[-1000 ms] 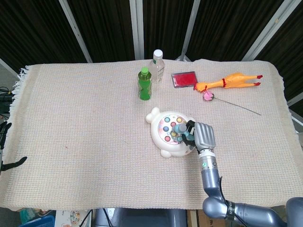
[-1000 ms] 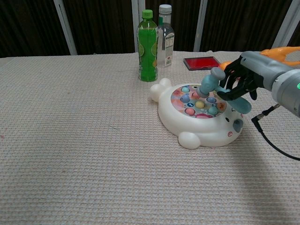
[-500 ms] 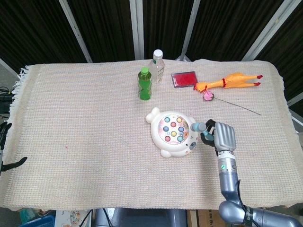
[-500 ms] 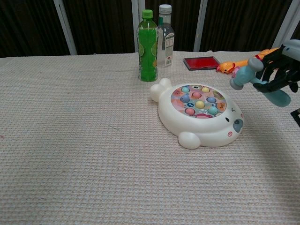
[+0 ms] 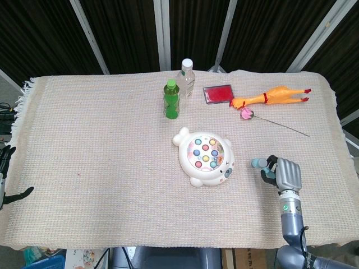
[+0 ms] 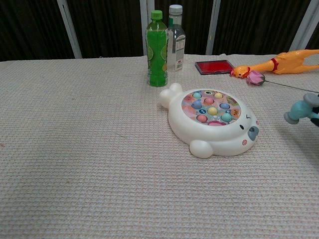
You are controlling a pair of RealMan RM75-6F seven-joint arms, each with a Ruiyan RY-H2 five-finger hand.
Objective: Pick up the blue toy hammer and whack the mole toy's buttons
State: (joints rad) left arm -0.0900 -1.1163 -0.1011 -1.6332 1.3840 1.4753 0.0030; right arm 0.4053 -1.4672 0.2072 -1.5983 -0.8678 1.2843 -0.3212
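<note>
Hammer [image 5: 259,163] clasped in your right hand [image 5: 286,175] sits well right of the mole toy [image 5: 205,156]; lower it to the table there.

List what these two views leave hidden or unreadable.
- Hammer handle: cut by the right edge in chest view, covered by the right hand in head view.
- Right hand: outside chest view.
- Left hand: only dark fingers at the left edge in head view; state unclear.
- Clear bottle label: too small.

left cloth [image 5: 84,145]: open | obstacles: bottles [image 5: 178,92] behind mole toy [image 5: 205,157]
</note>
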